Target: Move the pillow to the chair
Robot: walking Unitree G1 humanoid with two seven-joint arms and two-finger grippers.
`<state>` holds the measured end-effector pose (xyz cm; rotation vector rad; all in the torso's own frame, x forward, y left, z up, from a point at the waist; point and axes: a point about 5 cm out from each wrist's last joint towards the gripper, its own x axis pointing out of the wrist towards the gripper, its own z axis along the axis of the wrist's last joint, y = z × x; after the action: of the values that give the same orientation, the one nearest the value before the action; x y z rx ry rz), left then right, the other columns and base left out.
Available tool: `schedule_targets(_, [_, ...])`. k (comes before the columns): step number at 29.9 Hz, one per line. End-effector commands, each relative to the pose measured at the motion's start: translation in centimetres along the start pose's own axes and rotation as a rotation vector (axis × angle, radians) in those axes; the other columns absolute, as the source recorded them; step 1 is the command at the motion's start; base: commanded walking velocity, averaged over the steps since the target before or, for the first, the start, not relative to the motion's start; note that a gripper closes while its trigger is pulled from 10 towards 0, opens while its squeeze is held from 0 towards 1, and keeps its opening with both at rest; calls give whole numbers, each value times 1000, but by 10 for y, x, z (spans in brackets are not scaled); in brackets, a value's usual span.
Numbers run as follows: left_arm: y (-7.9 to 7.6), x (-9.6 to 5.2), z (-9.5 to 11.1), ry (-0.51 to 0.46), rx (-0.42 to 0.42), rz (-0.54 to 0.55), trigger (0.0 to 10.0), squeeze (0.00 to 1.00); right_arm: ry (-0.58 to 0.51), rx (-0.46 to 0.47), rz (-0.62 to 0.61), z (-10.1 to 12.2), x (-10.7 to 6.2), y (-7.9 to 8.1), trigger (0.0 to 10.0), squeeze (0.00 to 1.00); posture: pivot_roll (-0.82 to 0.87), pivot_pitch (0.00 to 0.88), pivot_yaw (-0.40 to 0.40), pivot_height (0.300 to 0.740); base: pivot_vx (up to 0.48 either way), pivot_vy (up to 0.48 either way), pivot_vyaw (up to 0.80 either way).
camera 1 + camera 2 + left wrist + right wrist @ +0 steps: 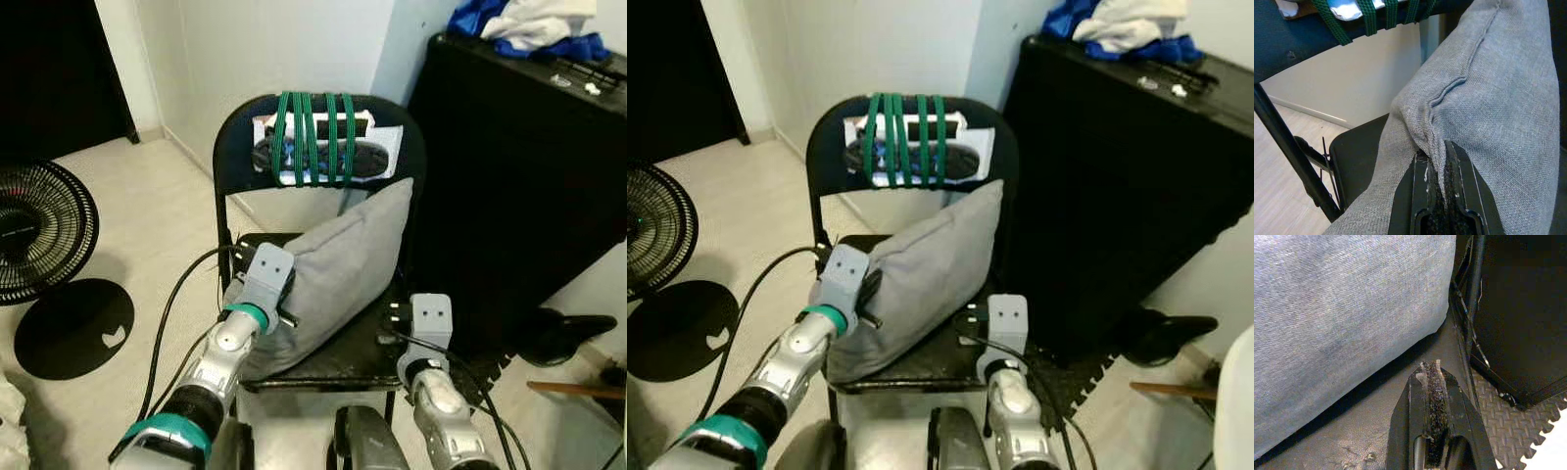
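At the lower left of the left eye view, the left arm is stretched forward and up from the bottom edge, its wrist bent toward the chair. The left tool is clenched on a fold of the pillow; in the left wrist view a pinch of grey cloth is seen caught between the two black fingers, which are drawn together on it. At the lower right of the left eye view, the right arm is raised more steeply, and its wrist is held at the front right corner of the seat. The right tool is clenched on nothing: in the right wrist view its fingers are pressed together just beside the lower corner of the pillow, apart from the cloth, above the dark seat.

The pillow is found on the chair, in the middle of the frame. It is stood on the seat, tilted, with its upper corner leant against the backrest. Green cords are wound around the backrest over a white packet.

Further off, a black cabinet is placed to the right of the chair, with blue and white cloth heaped on top. A black fan is seen on the floor at the left edge.
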<state>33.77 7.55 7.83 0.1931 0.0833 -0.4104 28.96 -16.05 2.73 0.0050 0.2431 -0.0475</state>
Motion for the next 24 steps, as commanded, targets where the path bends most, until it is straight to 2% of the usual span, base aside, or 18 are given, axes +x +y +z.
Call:
schedule_targets(1, [-11,-1,-13,78,5,-51,10000,0,28,8,-16,-5,-2,-4,10000,0,-18,84,-2,631,0,0,0])
schedule_targets(4, [-16,4,-8,84,38,-83,10000,0,35,6,-15,-6,-2,-5,10000,0,-15,83,-8,631,0,0,0])
schedule_targets(7, [-11,11,1,89,98,-50,10000,0,43,0,-18,-6,-1,-5,10000,0,-20,79,-4,631,0,0,0])
schedule_targets(12, [-5,15,8,72,109,-16,10000,0,47,-4,-24,-6,-1,-6,10000,0,-21,78,-3,631,0,0,0])
schedule_targets(13, [-2,17,16,35,107,-5,10000,937,49,-5,-29,-7,-1,-7,10000,0,-20,77,-4,631,0,0,0])
schedule_targets(14, [1,19,24,-2,115,-4,10000,1000,50,-5,-33,-7,-1,-7,10000,0,-19,77,-4,631,0,0,0])
schedule_targets(19, [4,20,32,-48,119,-5,10000,1000,52,-5,-35,-8,-1,-7,10000,0,-18,74,-6,631,0,0,0])
schedule_targets(23, [8,19,34,-76,98,-26,10000,1000,53,-5,-32,-7,-1,-7,10000,0,-18,73,-6,631,0,0,0])
schedule_targets(24, [11,18,35,-89,66,-29,10000,1000,53,-5,-31,-7,0,-7,10000,0,-16,66,-11,631,0,0,0])
